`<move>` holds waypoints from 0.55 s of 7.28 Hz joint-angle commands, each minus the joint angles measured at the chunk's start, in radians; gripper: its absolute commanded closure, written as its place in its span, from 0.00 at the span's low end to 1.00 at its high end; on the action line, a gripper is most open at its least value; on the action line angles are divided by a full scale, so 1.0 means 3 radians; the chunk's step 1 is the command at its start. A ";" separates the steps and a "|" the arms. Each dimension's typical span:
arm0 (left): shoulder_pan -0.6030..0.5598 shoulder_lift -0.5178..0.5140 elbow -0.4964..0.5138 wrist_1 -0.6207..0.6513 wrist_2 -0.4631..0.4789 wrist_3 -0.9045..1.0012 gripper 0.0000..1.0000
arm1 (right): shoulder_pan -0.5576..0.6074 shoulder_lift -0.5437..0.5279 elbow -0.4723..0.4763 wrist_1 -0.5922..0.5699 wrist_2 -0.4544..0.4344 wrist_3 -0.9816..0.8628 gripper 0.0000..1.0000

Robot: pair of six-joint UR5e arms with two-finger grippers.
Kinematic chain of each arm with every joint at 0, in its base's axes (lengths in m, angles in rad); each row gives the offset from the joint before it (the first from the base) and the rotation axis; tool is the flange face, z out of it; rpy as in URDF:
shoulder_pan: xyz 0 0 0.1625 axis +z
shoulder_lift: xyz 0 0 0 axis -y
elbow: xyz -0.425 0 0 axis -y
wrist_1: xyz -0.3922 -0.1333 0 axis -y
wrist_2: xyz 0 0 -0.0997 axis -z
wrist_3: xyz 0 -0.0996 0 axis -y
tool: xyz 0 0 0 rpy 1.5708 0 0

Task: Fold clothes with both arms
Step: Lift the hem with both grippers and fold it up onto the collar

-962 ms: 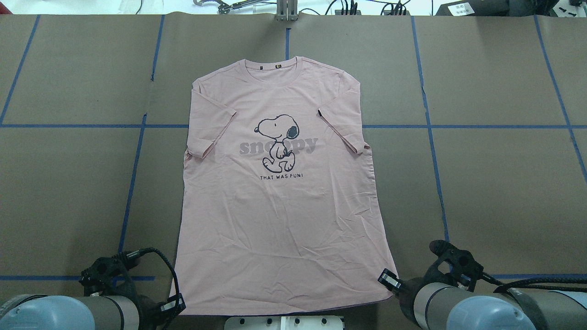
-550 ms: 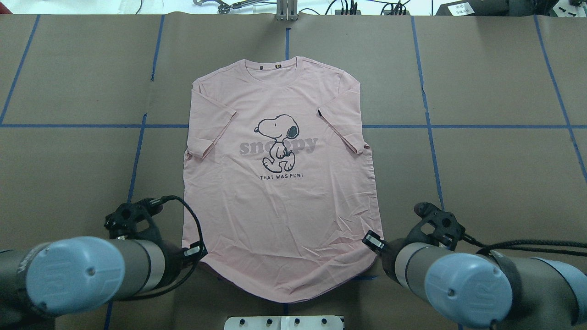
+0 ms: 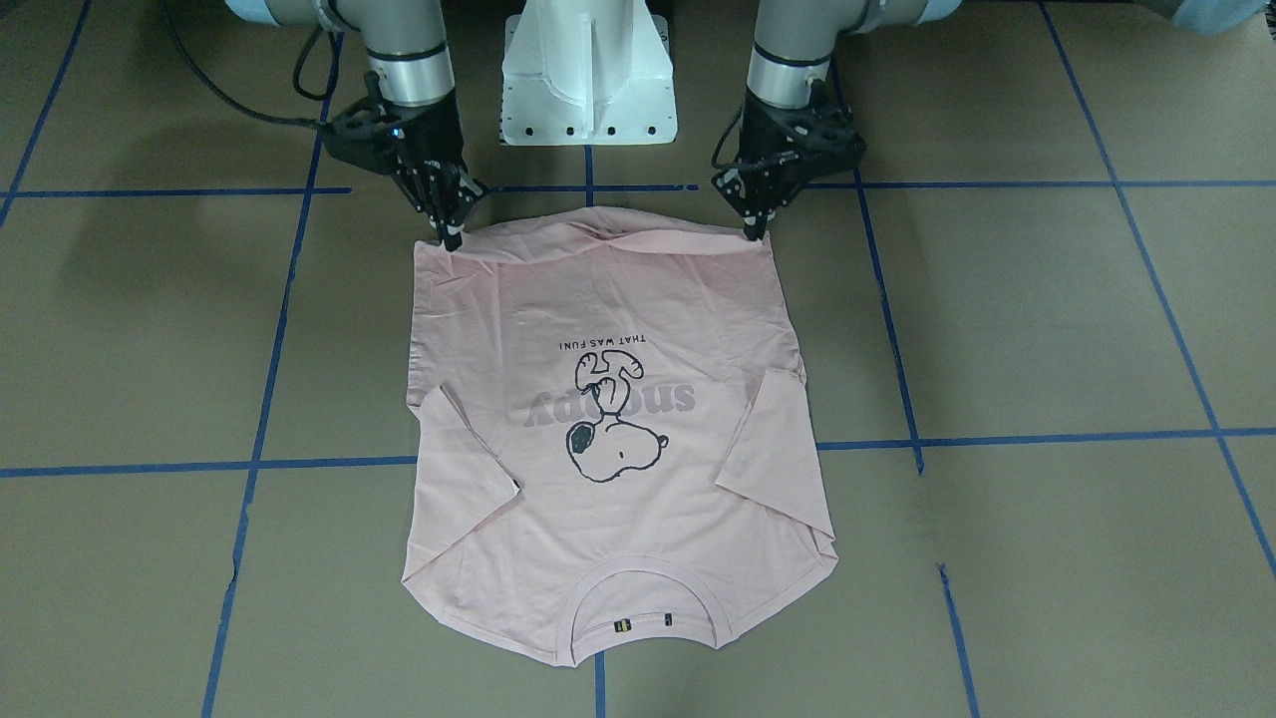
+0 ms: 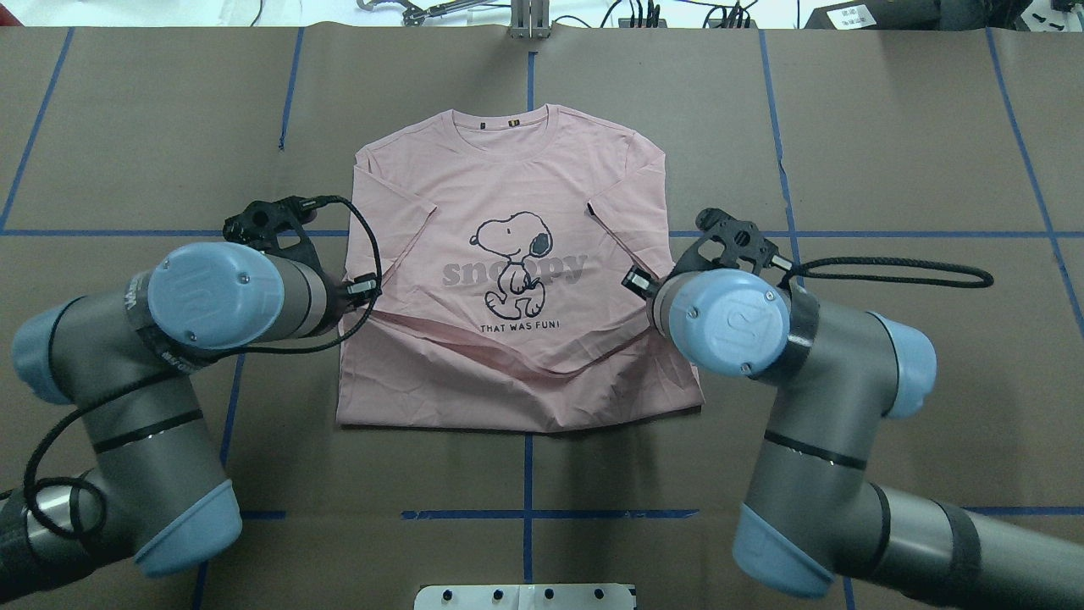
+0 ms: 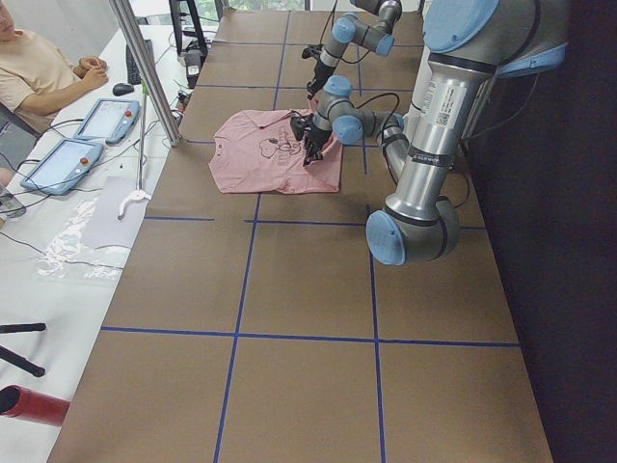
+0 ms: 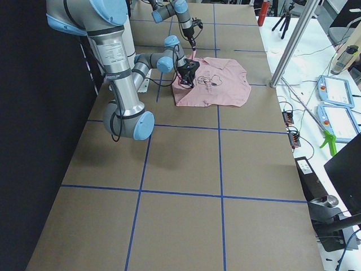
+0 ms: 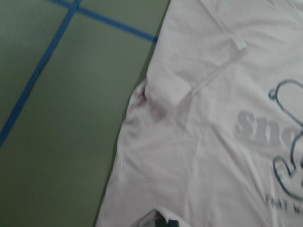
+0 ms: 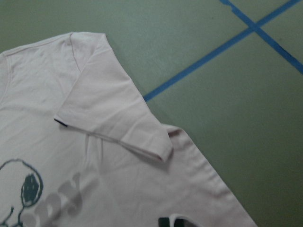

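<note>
Overhead exterior: T-shirt [image 4: 508, 186] hem now farther forward.

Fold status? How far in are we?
Done: both sleeves lie folded in over the T-shirt front. In hand: the left pincer and right pincer each pinch a corner of the hem, held raised over the shirt's lower half. Left: the hem is not laid down yet, the Snoopy print is uncovered, and no second fold is visible.

Brown table [image 4: 931, 127] with blue tape grid [image 4: 931, 234], white side bench [image 5: 39, 289]
</note>
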 commanded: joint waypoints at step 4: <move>-0.0577 -0.0587 0.1379 -0.0937 0.0153 0.0404 1.00 | 0.0880 0.1000 -0.1871 0.0683 0.0542 -0.0501 1.00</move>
